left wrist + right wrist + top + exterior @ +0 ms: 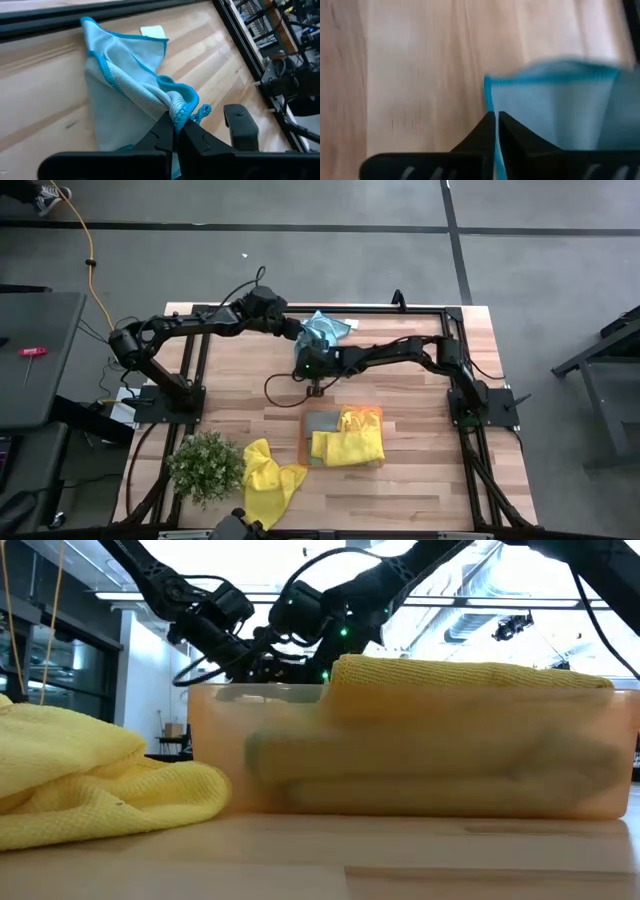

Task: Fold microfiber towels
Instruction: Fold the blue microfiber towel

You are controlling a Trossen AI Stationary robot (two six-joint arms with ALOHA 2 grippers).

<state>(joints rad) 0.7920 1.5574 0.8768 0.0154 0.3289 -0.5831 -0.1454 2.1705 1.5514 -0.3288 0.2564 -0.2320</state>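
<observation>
Left pincer (175, 131) clamped on light blue towel (125, 95), right pincer (496, 125) together at its edge, no legible writing.

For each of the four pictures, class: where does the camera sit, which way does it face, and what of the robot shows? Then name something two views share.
High view: above the table, facing straight down; both arms show, meeting at the light blue towel.
Low view: at tabletop height, facing level across; both arms behind the orange tray.
Left wrist view: on the left arm; the left gripper is shut on the light blue towel.
Right wrist view: on the right arm; the right gripper is shut at that towel's edge.
Shared: both wrist views show that towel.
</observation>
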